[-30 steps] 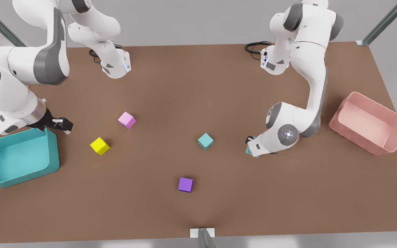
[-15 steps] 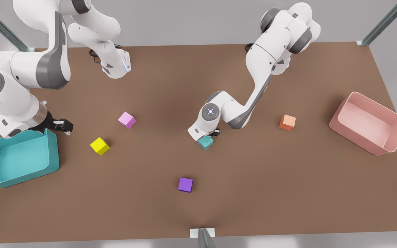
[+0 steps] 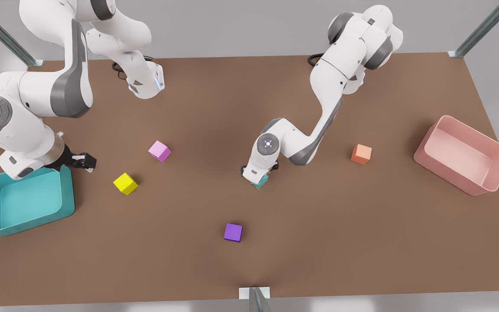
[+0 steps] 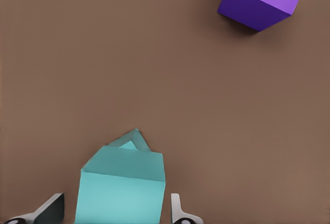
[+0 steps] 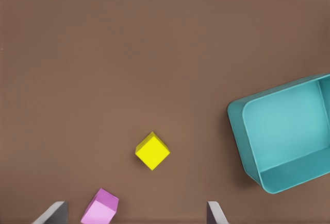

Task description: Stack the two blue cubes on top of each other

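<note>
— Left claw [image 3: 258,175]?
— Mid-frame in my front view, fingers spread, a sliver clear of the upper blue cube [image 4: 121,193], which sits skewed on the lower blue cube [image 4: 135,139].
— Right claw [image 3: 80,162]?
— Released, waiting at left by the teal bin [image 3: 24,219].

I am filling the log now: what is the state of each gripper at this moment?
Left gripper: fingers apart, with a blue cube between them, above the other blue cube.
Right gripper: open, holding nothing.
</note>
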